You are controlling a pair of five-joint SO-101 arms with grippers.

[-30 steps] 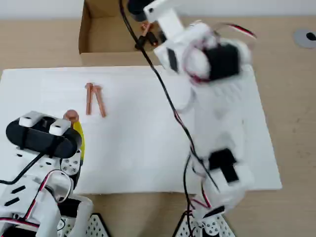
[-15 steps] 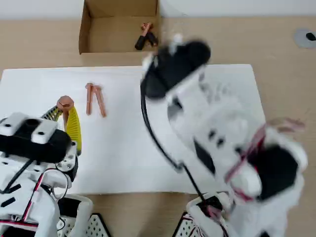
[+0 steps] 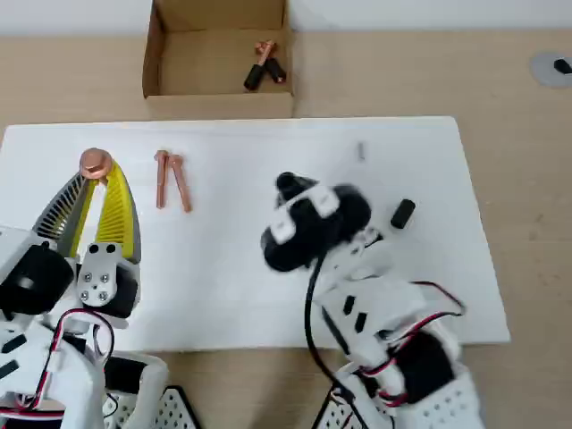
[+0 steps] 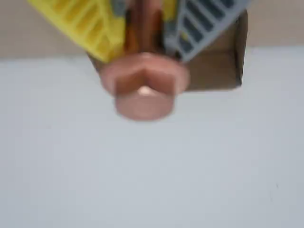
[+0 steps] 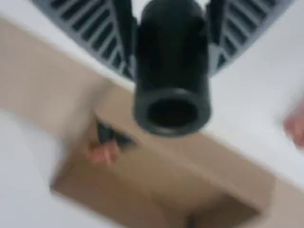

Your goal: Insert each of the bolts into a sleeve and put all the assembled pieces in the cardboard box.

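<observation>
My left gripper (image 3: 94,176) is shut on a copper bolt (image 3: 94,164) at the left of the white mat (image 3: 232,259). In the left wrist view the bolt (image 4: 144,92) sits head-first between the yellow and grey fingers (image 4: 90,23). My right gripper (image 3: 288,189), at the mat's middle, is shut on a black sleeve (image 5: 172,76), open end facing out. Two more bolts (image 3: 172,183) lie side by side on the mat. A loose black sleeve (image 3: 403,213) lies to the right. The cardboard box (image 3: 219,94) at the back holds assembled pieces (image 3: 264,64).
The box (image 5: 156,190) lies ahead of the held sleeve in the right wrist view, with an assembled piece (image 5: 107,145) inside. A grey disc (image 3: 552,67) sits on the wooden table at the far right. Bare mat lies between the two arms.
The right arm has swung back from over the box to the middle of the mat. The left gripper has carried its bolt farther back and to the left.
</observation>
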